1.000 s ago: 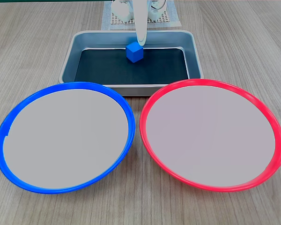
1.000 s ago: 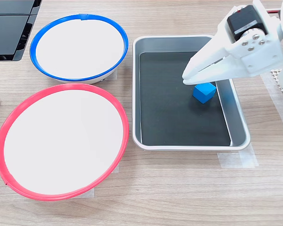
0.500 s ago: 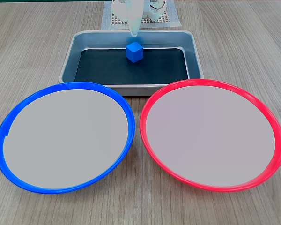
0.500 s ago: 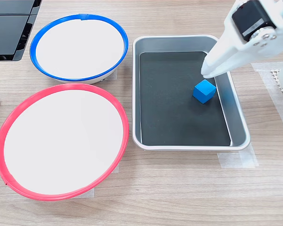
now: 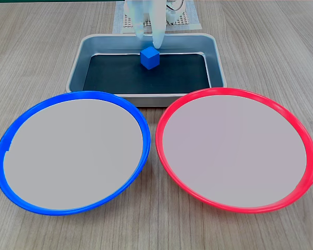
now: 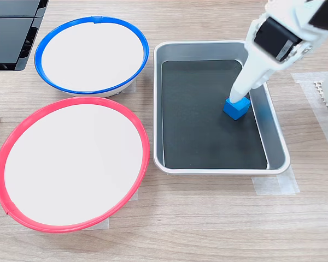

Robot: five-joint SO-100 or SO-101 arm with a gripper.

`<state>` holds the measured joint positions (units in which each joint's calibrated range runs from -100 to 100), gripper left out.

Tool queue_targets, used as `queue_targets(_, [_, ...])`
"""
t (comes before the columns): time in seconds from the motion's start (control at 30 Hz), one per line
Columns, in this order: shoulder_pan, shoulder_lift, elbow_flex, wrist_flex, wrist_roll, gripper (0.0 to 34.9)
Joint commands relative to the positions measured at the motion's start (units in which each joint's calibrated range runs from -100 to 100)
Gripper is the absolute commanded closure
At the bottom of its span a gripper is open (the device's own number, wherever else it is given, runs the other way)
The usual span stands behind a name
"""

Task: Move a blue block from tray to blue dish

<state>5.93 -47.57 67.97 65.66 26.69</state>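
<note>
1. Bright-blue, one blue block (image 5: 150, 57) sits on the tray's (image 5: 74, 67) black floor, near its far wall in the first exterior view.
2. The first exterior view shows the fingers (image 5: 149, 37) parted above the block; the second exterior view shows one tip (image 6: 239, 97) over it, grasp unclear.
3. One blue dish (image 6: 42, 45), one red dish (image 6: 3, 155), both bare on the tabletop (image 5: 36, 52); no writing.

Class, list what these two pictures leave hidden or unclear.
- Whether the gripper is open or shut: blurred in the first exterior view, fingers overlapping in the second exterior view.
- Whether the fingers touch the blue block.
- The arm's base: cut off by both exterior views' edges.
</note>
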Motion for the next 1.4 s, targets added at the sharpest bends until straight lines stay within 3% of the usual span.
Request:
queue_targets(0.0, [0.71,1.73,2.36,-3.88,2.2,18.0])
queue_targets(0.33, [0.71,3.95,8.09,-13.54,2.78,19.1])
queue_targets(0.4, [0.33,4.88,8.09,-14.61,3.03,24.5])
queue_targets(0.43, [0.05,5.57,7.64,-14.77,3.03,31.9])
queue_targets(0.47, [-0.05,5.91,7.18,-14.69,2.93,34.6])
queue_targets(0.57, [-0.8,8.72,0.54,-10.98,1.86,34.7])
queue_targets(0.67, [-1.84,17.17,-17.22,-5.53,-1.61,34.7])
queue_targets(0.77, [-1.36,26.04,-33.24,-4.62,-4.93,34.7])
queue_targets(1.07, [4.38,54.61,-64.37,-18.16,-10.11,34.6])
queue_targets(1.2, [5.32,61.77,-66.65,-25.59,-9.47,22.2])
queue_targets(1.27, [5.41,63.65,-66.65,-29.22,-9.23,14.4])
queue_targets(1.3, [5.41,63.9,-66.56,-30.87,-9.23,12.2])
queue_targets(1.37, [5.32,63.22,-65.83,-32.85,-9.38,11.9])
